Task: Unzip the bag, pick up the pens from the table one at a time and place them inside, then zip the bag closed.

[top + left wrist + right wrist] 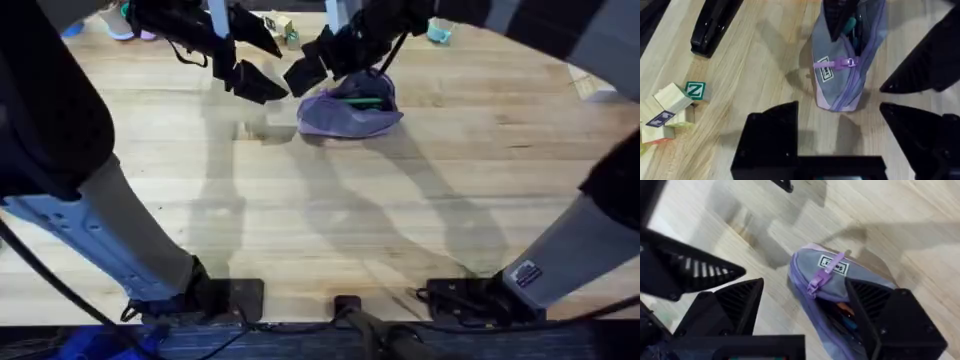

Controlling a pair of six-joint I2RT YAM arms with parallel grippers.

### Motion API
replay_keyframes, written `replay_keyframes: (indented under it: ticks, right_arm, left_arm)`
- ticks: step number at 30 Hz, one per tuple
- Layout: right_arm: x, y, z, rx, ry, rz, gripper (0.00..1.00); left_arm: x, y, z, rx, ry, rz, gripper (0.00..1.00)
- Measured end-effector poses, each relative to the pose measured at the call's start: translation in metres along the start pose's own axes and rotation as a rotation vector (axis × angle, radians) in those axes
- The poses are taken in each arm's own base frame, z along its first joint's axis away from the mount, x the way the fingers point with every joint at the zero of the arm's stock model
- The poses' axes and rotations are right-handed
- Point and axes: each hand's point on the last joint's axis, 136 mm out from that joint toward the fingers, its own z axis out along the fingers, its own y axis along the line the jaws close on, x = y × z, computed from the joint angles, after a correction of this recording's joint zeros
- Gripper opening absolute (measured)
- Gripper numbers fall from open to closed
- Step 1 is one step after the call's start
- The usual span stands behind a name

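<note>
- bag [349, 108] lies on the bench [400, 220], far centre in the overhead, just below both end effectors
- zipper partly open: mouth gapes at one end, zipped toward the other; purple zipper pull [844, 63] sits beside a small white label [834, 265]
- green pen [362, 101] shows in the open mouth in the overhead; dark and teal pen tips inside in the left wrist view, exact count hard to tell
- right end effector [322, 62] at the bag's far-left end, fingers spread, open; in its own wrist view the fingers straddle the open end, contact unclear
- left end effector [252, 82] just left of the bag, open, holding nothing, apart from the bag
- black stapler [712, 25] lies on the bench well to the side of the bag
- wooden letter blocks [671, 107], one with a green Z, near the stapler
- small items along the far bench edge, too blurred to name
</note>
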Motion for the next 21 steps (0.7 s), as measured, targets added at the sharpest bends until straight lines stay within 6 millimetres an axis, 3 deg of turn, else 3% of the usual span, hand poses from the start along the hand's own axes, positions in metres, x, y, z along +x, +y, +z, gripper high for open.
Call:
replay_keyframes:
  ticks: [10, 11, 12, 18, 21]
  right_arm:
    - [0.004, -0.006, 0.023, -0.005, 0.023, 0.006, 0.962]
    - [0.007, -0.008, 0.029, -0.006, 0.038, 0.013, 0.742]
    - [0.009, -0.009, 0.031, -0.006, 0.046, 0.016, 0.676]
    - [0.013, -0.010, 0.035, -0.007, 0.063, 0.023, 0.450]
    - [0.015, -0.009, 0.035, -0.012, 0.072, 0.027, 0.281]
  left_arm:
    - [0.000, 0.000, 0.000, -0.001, 0.001, 0.001, 0.993]
    - [0.000, 0.000, 0.000, 0.000, 0.000, 0.000, 0.993]
    - [0.000, 0.000, 0.000, 0.000, 0.000, 0.000, 0.993]
    - [0.000, 0.000, 0.000, 0.000, 0.000, 0.000, 0.993]
    - [0.000, 0.000, 0.000, 0.000, 0.000, 0.000, 0.993]
